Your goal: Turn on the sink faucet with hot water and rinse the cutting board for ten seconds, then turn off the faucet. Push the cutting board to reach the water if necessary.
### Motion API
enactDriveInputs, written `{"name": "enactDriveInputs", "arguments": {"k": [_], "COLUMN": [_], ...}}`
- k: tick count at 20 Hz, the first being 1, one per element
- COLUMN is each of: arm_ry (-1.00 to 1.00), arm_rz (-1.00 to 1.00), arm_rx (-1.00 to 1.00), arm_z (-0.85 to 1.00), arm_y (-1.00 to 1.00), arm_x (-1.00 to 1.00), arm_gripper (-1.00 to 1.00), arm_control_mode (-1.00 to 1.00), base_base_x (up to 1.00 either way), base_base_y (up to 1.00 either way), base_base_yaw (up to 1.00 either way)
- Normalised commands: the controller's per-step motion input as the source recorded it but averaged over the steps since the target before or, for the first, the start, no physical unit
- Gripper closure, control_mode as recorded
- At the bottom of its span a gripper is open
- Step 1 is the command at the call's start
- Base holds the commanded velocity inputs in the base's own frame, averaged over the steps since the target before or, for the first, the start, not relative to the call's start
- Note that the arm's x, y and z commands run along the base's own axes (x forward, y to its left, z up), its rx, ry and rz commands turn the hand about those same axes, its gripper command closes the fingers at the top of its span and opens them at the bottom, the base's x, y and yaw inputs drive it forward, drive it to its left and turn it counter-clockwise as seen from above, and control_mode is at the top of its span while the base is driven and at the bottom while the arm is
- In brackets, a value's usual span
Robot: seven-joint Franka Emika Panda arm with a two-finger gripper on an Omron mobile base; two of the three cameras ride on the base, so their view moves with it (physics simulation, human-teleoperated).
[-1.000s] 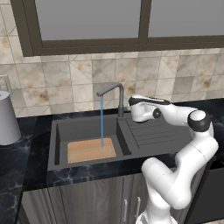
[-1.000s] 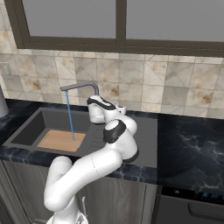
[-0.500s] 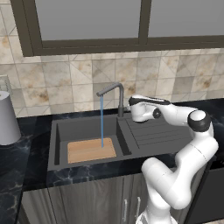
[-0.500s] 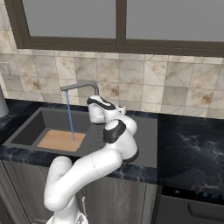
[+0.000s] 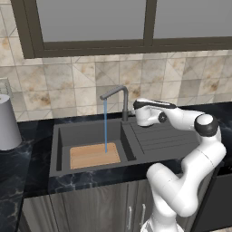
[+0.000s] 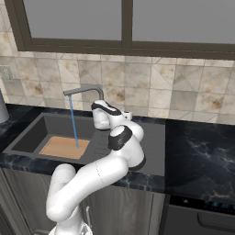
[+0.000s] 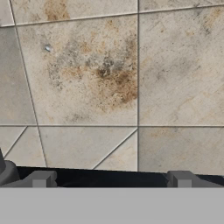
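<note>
1. Water (image 5: 105,124) is seen running in a thin blue stream from the faucet (image 5: 123,102) spout, landing on the cutting board (image 5: 94,155), which lies flat on the sink (image 5: 55,149) floor, toward the front of the basin.
2. The hand (image 7: 109,179) is held spread wide, nothing pinched; in the hand view its two tips are seen far apart, pointed at the tiled wall (image 7: 87,78).
3. Hand position: in the left base view it is seen just right of the faucet post, above the ribbed drainboard (image 5: 154,138), at approx. lever height. Whether the lever is touched can't be told.
4. Board vs. hand: board lies lower and to the arm's left, well apart from the hand, w/ the faucet post between them.
5. Step judged: rinse in progress; shut-off not yet done.
6. Risk: lever could be missed on shut-off, since the tips face the wall and the lever is small; a spread hand may slide past or only nudge it.
7. Risk: spout arm could be swung by a sideways bump, taking the stream off the board.
8. Risk: rinse could be cut short or overrun if timing is misjudged.
9. Risk: water landing near the board's right edge leaves little margin if the board shifts; a push would then be needed.
</note>
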Motion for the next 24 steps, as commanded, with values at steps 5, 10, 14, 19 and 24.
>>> {"name": "enactDriveInputs", "arguments": {"k": [5,10,14,19,24], "arm_ry": [0.00,0.00,0.00,0.00,0.00], "arm_rz": [0.00,0.00,0.00,0.00,0.00], "arm_rx": [0.00,0.00,0.00,0.00,0.00], "arm_z": [0.00,0.00,0.00,0.00,0.00], "arm_y": [0.00,0.00,0.00,0.00,0.00], "arm_x": [0.00,0.00,0.00,0.00,0.00], "arm_gripper": [-1.00,-1.00,-1.00,-1.00,-1.00], "arm_control_mode": [-1.00,-1.00,-1.00,-1.00,-1.00], "base_base_x": [0.00,0.00,0.00,0.00,0.00], "base_base_y": [0.00,0.00,0.00,0.00,0.00], "base_base_yaw": [0.00,0.00,0.00,0.00,0.00]}}
